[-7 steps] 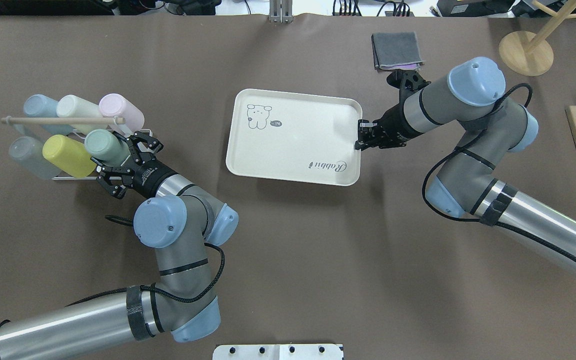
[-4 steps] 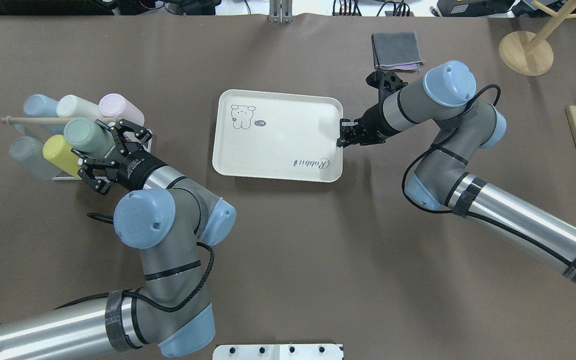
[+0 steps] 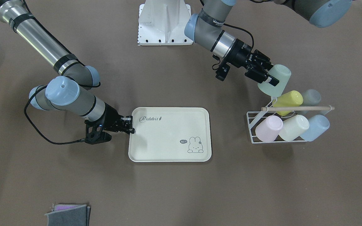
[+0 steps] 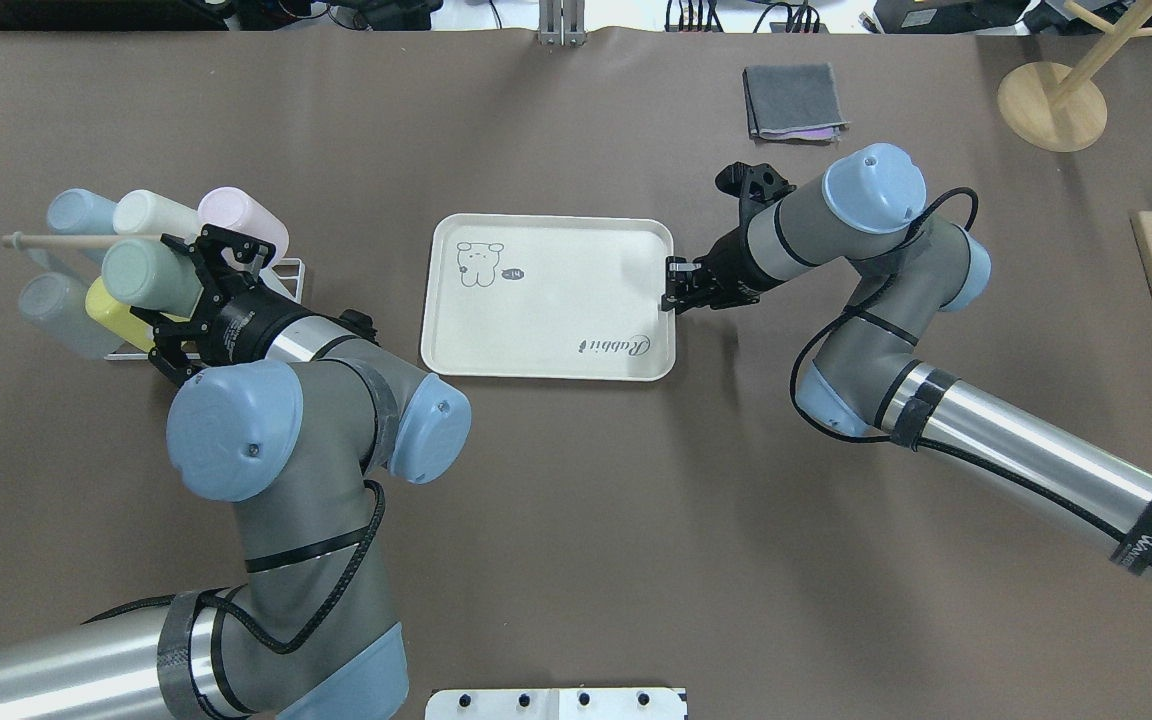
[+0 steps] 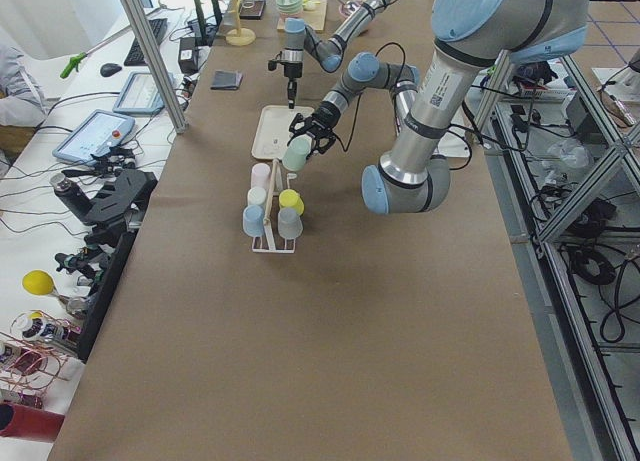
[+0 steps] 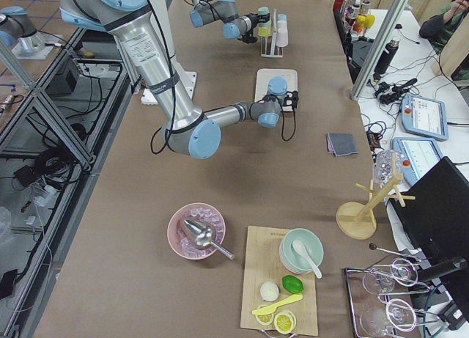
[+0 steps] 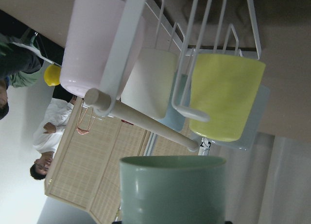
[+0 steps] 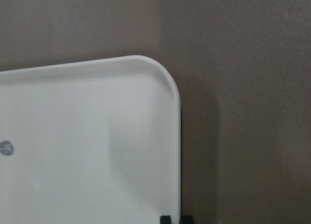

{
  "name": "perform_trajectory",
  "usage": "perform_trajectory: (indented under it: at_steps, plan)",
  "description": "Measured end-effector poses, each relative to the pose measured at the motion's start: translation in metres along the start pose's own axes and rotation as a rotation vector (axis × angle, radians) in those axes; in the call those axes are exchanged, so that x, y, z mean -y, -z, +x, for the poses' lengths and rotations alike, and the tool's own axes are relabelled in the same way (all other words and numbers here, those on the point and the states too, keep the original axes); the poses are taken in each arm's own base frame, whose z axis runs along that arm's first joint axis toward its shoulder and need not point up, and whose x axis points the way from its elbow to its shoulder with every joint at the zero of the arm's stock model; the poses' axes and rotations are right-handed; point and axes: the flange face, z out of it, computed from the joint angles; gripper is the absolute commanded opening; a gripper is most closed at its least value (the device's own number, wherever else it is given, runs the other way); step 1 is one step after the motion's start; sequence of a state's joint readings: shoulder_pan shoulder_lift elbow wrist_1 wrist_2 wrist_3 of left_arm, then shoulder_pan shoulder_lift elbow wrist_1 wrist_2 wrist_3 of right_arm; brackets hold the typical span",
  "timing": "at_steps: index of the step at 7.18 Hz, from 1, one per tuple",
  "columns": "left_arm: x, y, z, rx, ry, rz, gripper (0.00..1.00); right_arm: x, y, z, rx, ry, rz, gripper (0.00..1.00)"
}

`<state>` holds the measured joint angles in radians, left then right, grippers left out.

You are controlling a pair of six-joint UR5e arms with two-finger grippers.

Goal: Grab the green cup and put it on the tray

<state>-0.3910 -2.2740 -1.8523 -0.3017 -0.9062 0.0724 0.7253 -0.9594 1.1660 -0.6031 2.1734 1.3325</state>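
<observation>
- Left of the table's middle lies the cream rectangular plastic tray (image 4: 556, 300). It carries grey "Rabbit" script near its right end and a small bunny drawing with a "hi" bubble near its left end.
- White lettering on a black strap of the right arm is too small to read.
- The left gripper (image 4: 198, 292) has its fingers clamped on the mint-green plastic cup (image 4: 141, 272). It holds the cup tilted in the air just above the white wire rack (image 3: 249, 124) at the far left, well apart from the tray.
- The right gripper (image 4: 673, 285) pinches the rim of the tray's right short edge.
- The left gripper covers the cup's mouth in the overhead view, and the left wrist view cuts the cup off at the frame's bottom.
- The right wrist view shows only one tray corner and the fingertip ends.
- Five cups lie in the rack under a wooden dowel (image 3: 297, 108): one pink (image 3: 269, 128), one cream (image 3: 293, 127), one light blue (image 3: 315, 127), one yellow (image 3: 287, 102) and one greyish (image 3: 309, 97), partly hidden behind the yellow.
- One tray, one rack and one folded grey cloth (image 4: 793, 100) at the far edge, right of the middle.
</observation>
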Motion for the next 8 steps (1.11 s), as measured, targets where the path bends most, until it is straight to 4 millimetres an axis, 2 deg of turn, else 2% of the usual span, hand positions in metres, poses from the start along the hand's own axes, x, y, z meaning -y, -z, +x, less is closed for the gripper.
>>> perform_trajectory:
  at_steps: [1, 2, 4, 5, 6, 8]
  plan:
    - [-0.007, 0.005, -0.003, -0.05, 0.153, 0.041, 0.15, 0.004, 0.007, 0.0, 0.005, -0.007, -0.001, 1.0]
    - [-0.011, 0.008, -0.009, -0.111, 0.317, 0.097, 0.15, 0.013, 0.023, 0.0, 0.013, -0.017, -0.007, 1.0]
    - [-0.018, 0.016, -0.032, -0.235, 0.7, 0.242, 0.16, 0.032, 0.069, 0.009, 0.026, -0.049, -0.034, 1.0]
    - [-0.019, 0.026, -0.044, -0.288, 0.897, 0.334, 0.16, 0.042, 0.101, 0.022, 0.028, -0.067, -0.024, 1.0]
    - [-0.016, 0.038, -0.056, -0.341, 1.075, 0.444, 0.16, 0.052, 0.142, 0.041, 0.019, -0.093, 0.005, 1.0]
    - [-0.007, 0.06, -0.075, -0.443, 1.323, 0.693, 0.16, 0.07, 0.206, 0.089, -0.018, -0.085, 0.079, 1.0]
